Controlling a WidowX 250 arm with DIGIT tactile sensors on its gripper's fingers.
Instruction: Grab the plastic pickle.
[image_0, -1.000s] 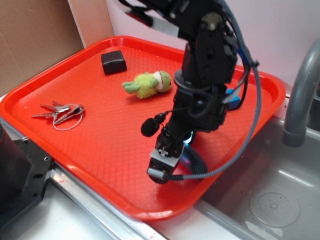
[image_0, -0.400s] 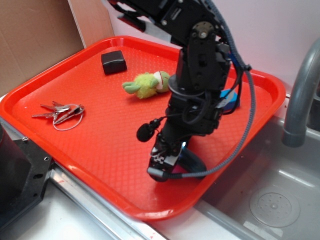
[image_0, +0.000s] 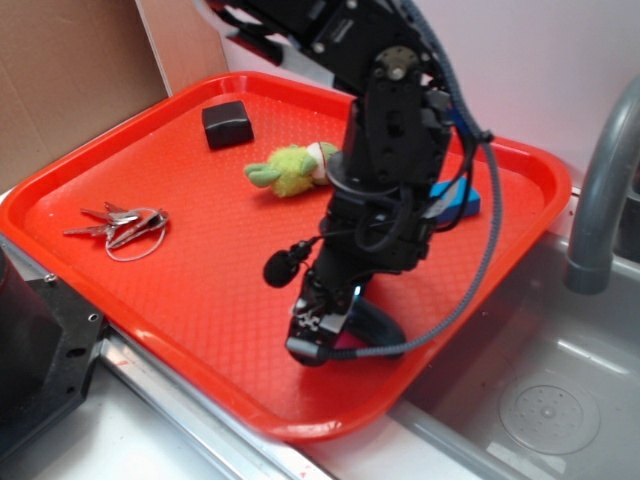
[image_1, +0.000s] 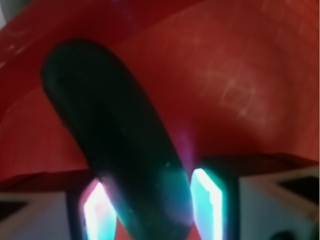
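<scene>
Your fingers (image_1: 207, 200) sit either side of the plastic pickle (image_1: 117, 145), near end gripped between the pads. Its long axis runs away from the wrist camera, far end angled up-left. It lies on the red tray (image_0: 200, 270) near the front edge. In the exterior view the arm (image_0: 385, 190) hides most of it; wrist view is blurred.

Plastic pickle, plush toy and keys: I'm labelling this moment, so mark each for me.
plastic pickle (image_1: 120, 145): wrist view, middle of its dark body between the fingers.
plush toy (image_0: 290, 168): exterior view, its green body.
keys (image_0: 122, 224): exterior view, centre of the bunch.
</scene>
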